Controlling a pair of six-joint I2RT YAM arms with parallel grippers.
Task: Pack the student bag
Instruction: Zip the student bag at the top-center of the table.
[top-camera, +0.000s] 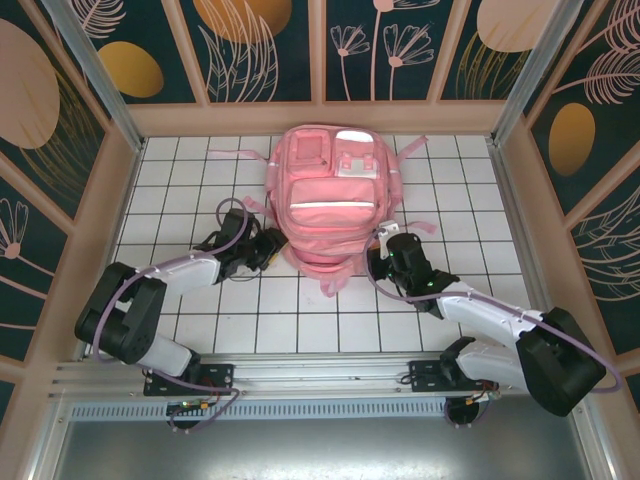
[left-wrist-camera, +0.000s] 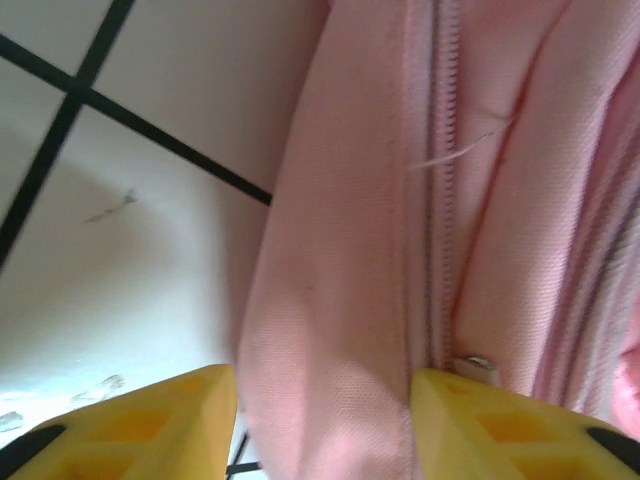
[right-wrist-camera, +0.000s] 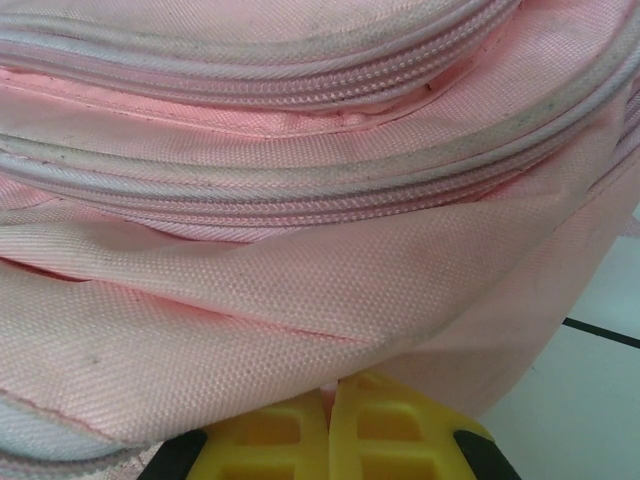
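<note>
The student bag (top-camera: 330, 195) is a large pink backpack lying flat at the back centre of the tiled table, straps spread out. My left gripper (top-camera: 268, 248) is at its lower left corner. In the left wrist view that gripper (left-wrist-camera: 325, 400) is open, its yellow fingers (left-wrist-camera: 180, 420) straddling a rounded fold of pink fabric (left-wrist-camera: 330, 300); a metal zipper pull (left-wrist-camera: 475, 365) lies by the right finger. My right gripper (top-camera: 385, 250) is at the bag's lower right corner. In the right wrist view it (right-wrist-camera: 330, 400) is shut, with a thin edge of the bag's fabric (right-wrist-camera: 300, 290) pinched between the pads.
White tiled table (top-camera: 300, 320) with bare room in front of the bag. Wooden-framed patterned walls (top-camera: 120, 150) enclose the left, back and right sides. A pink strap (top-camera: 235, 155) trails to the bag's upper left, another (top-camera: 412, 145) to its upper right.
</note>
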